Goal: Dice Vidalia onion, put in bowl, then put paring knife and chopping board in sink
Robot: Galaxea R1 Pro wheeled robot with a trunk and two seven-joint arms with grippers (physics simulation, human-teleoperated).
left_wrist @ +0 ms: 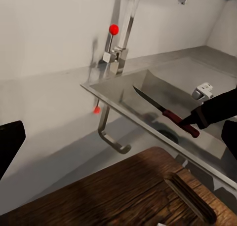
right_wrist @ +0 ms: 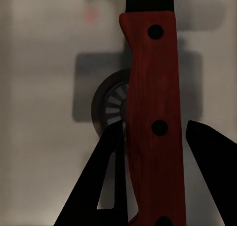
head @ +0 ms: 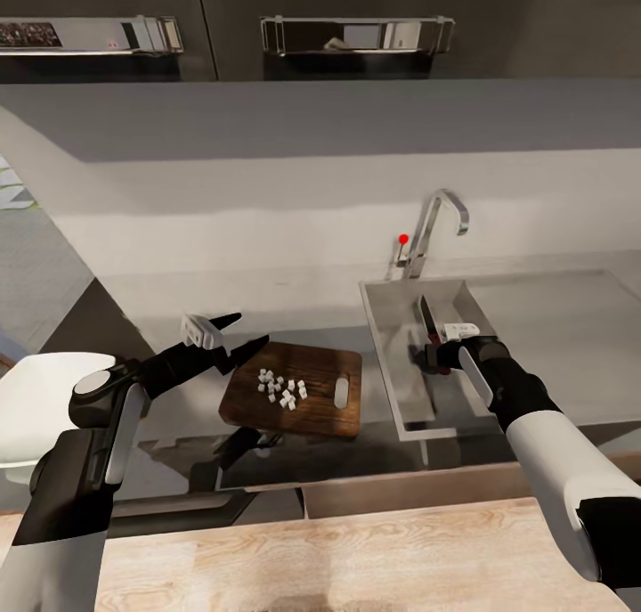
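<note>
The paring knife (head: pixel 430 320) sits over the sink (head: pixel 389 363), pinched by its reddish handle in the right gripper (head: pixel 438 355), blade pointing toward the back wall. The right wrist view gets in really close: the red handle (right_wrist: pixel 150 122) with its dark rivets runs between the two black fingers (right_wrist: pixel 98 186), which are closed against its sides, and the round drain (right_wrist: pixel 112 107) sits straight below it. So the knife is above the basin, but whether it touches the bottom can't be told.

Just beside the sink on the grey countertop (head: pixel 570 327) lies the chopping board (head: pixel 298 389), with a little heap of white diced onion (head: pixel 281 389) in the middle and the oval handle slot at the end nearest the sink. The left gripper (head: pixel 233 331) hovers at the board's far-left corner, fingers spread apart and holding nothing.

The left wrist view gives what the head camera doesn't – a side-on look at the knife (left_wrist: pixel 165 112) tilted over the steel basin, plus the board's grain (left_wrist: pixel 123 196) up close. It also catches the faucet (left_wrist: pixel 123 33) and its red knob (left_wrist: pixel 114 29), mirrored in the shiny worktop.

Further out, the head view has the bowl (head: pixel 36 398) at the left edge, partly hidden by the left arm – too cut off to see inside. A pale wall backs the counter, with dark cabinets (head: pixel 320 24) and steel handles above, and light wood at the bottom.
</note>
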